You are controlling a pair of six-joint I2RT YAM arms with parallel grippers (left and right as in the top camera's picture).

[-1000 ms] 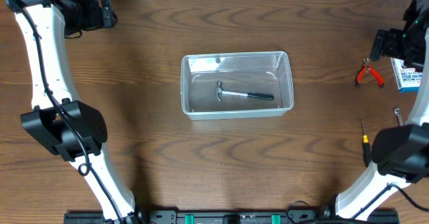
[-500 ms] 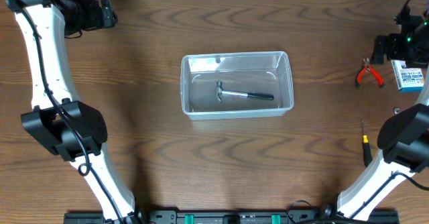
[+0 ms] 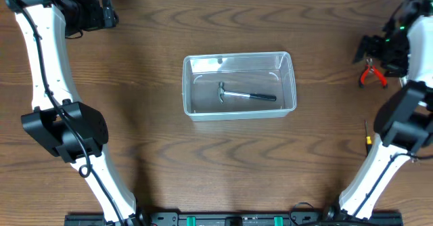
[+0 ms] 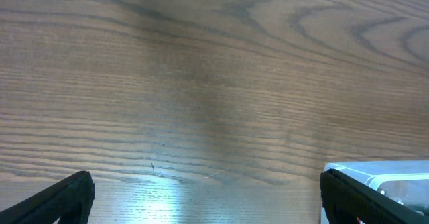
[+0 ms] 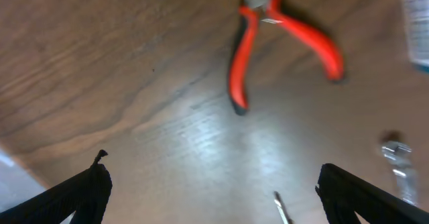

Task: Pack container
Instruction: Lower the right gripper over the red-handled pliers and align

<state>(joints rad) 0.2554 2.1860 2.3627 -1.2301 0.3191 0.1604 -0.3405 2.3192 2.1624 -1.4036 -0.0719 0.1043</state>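
Note:
The clear plastic container (image 3: 239,112) stands at the table's middle with a hammer (image 3: 247,95) lying inside. Its corner shows in the left wrist view (image 4: 385,172). My left gripper (image 3: 108,13) is open and empty at the far left back, over bare wood (image 4: 208,204). My right gripper (image 3: 362,49) is open and empty at the far right, just behind the red-handled pliers (image 3: 373,76). In the right wrist view the pliers (image 5: 281,43) lie ahead of my open fingers (image 5: 218,197).
A screwdriver (image 3: 369,142) lies near the right edge, partly under my right arm; its tip shows in the right wrist view (image 5: 281,209). A small metal wrench (image 5: 397,158) and the edge of a blue-and-white box (image 5: 419,23) lie right of the pliers.
My right gripper has swung left and now sits behind the pliers. The right arm now covers the blue-and-white box. The left arm, container and hammer have not moved.

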